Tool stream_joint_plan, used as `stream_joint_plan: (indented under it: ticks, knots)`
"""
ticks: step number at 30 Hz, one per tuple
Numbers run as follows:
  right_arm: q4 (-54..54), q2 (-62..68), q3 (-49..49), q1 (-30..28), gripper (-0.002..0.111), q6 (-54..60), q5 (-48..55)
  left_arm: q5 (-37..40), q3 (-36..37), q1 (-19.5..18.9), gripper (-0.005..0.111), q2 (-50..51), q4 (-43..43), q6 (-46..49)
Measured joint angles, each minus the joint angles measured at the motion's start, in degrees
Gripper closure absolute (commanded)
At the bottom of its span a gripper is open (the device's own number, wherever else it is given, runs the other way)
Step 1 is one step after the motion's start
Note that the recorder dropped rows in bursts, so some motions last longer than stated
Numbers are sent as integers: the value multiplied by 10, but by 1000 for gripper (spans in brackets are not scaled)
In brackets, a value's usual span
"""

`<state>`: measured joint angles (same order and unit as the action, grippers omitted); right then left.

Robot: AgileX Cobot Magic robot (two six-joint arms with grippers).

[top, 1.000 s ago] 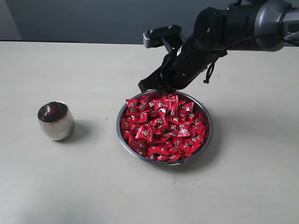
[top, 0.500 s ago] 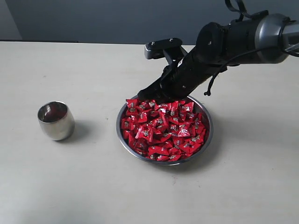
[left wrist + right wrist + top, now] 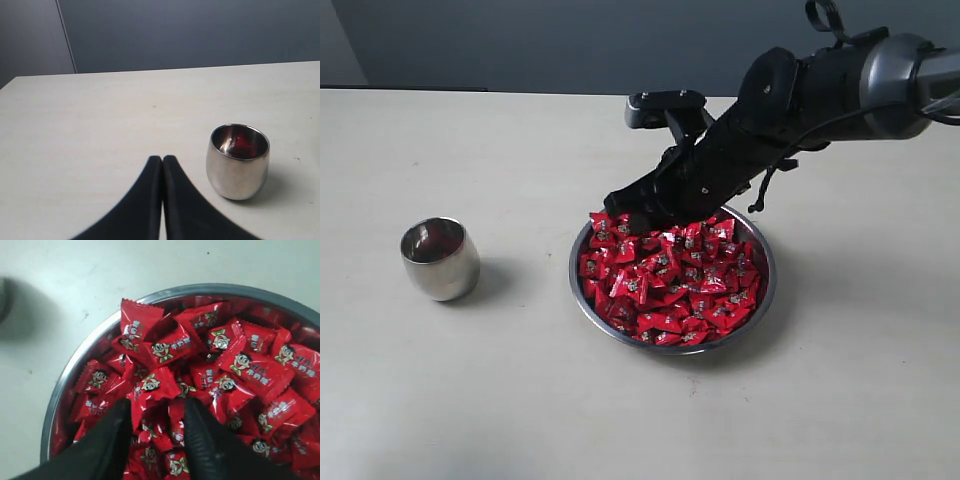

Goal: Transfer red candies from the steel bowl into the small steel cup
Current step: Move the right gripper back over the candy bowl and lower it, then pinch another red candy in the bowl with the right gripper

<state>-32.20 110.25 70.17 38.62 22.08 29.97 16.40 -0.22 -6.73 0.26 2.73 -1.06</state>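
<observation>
A heap of red candies (image 3: 672, 278) fills the steel bowl (image 3: 586, 301), seen close up as red candies (image 3: 200, 370) in the steel bowl (image 3: 75, 365) in the right wrist view. My right gripper (image 3: 632, 218) dips into the far left side of the heap. Its black fingers (image 3: 115, 425) stand open (image 3: 157, 407) with candies lying between them. The small steel cup (image 3: 440, 258) stands on the table left of the bowl. In the left wrist view the small steel cup (image 3: 238, 161) holds something red inside, and my left gripper (image 3: 162, 161) is shut beside it, holding nothing.
A pale table (image 3: 520, 400) carries the bowl and cup. A dark wall (image 3: 520, 40) runs behind the table's far edge. The right arm (image 3: 840, 90) reaches in from the upper right over the bowl's far rim.
The right gripper has come down from above the bowl's far rim into the candies and its fingers have spread apart. Cup and bowl have stayed put.
</observation>
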Motion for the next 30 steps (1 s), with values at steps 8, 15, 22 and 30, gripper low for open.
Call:
stream_joint_plan:
  ticks: [8,15,22,30]
  knots:
    - [-39,32,11,18,73,19,-2,0,0,0,106,0,0,0]
    - [-25,40,24,18,73,19,-2,0,0,0,106,0,0,0]
    - [4,43,30,18,73,21,-6,0,0,0,106,0,0,0]
    - [45,43,30,18,73,16,-8,0,0,0,106,0,0,0]
